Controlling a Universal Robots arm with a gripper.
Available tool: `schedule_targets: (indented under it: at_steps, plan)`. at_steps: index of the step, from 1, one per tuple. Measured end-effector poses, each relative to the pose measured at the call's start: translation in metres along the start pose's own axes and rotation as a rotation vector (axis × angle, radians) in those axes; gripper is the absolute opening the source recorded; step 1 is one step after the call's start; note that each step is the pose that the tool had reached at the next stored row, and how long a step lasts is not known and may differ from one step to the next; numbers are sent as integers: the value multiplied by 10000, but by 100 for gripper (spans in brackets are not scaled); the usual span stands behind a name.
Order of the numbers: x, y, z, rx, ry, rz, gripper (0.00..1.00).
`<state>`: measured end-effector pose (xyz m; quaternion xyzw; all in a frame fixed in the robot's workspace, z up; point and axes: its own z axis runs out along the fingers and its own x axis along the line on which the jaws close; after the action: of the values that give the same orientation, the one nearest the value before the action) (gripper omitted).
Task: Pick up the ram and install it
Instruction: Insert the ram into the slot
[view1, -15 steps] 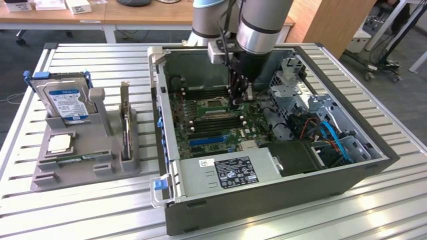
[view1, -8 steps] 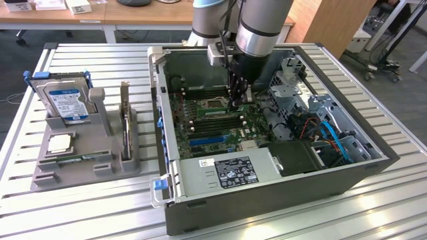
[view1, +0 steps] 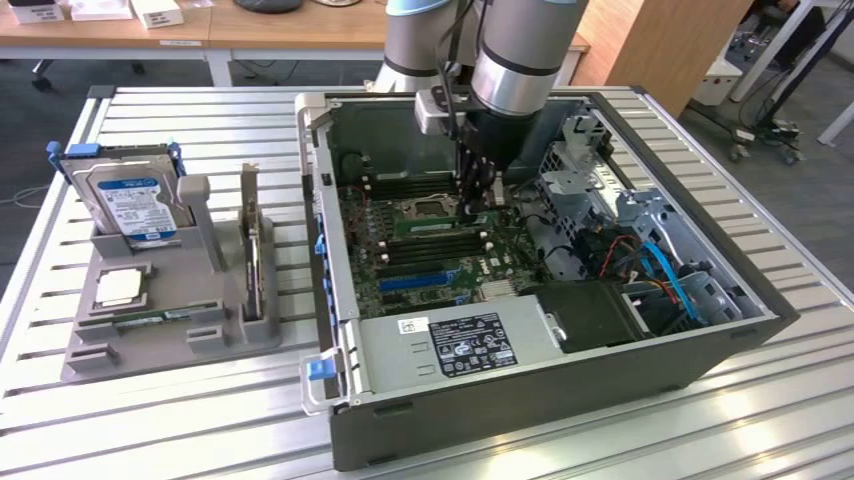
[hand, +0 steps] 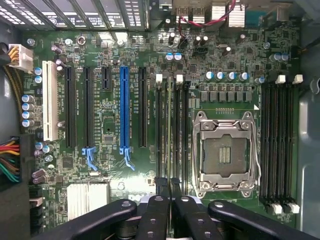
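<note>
- The bench (view1: 747, 420) carries an open computer case (view1: 534, 420), lying on its side, with a grey holder (view1: 200, 330) beside it on the exterior view's left.
- The motherboard (hand: 110, 125) lies bare inside the case. The arm reaches straight down to it.
- The holder keeps a hard drive (view1: 131, 205) and an expansion card (view1: 250, 250), both well apart from the work.
- The processor socket (hand: 227, 155) stands empty, just beside the memory slots.
- The ram (hand: 170, 130) is out of the holder and stands edge-up along one slot next to the socket. Pick-up is done, and it is still held just above the slot. It is not yet pressed home or latched.
- The claw (hand: 169, 182) is narrow and appears pinched on the ram's upper edge near one end.
- Nothing crowds the slot, and the case cables lie off to the side.
</note>
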<state>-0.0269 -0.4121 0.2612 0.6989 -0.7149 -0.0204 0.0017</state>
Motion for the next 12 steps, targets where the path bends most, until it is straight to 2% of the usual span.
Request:
schedule_targets:
  at_steps: [12]
  plan:
    - [3, -4, 119, 0, 1, 0, 12]
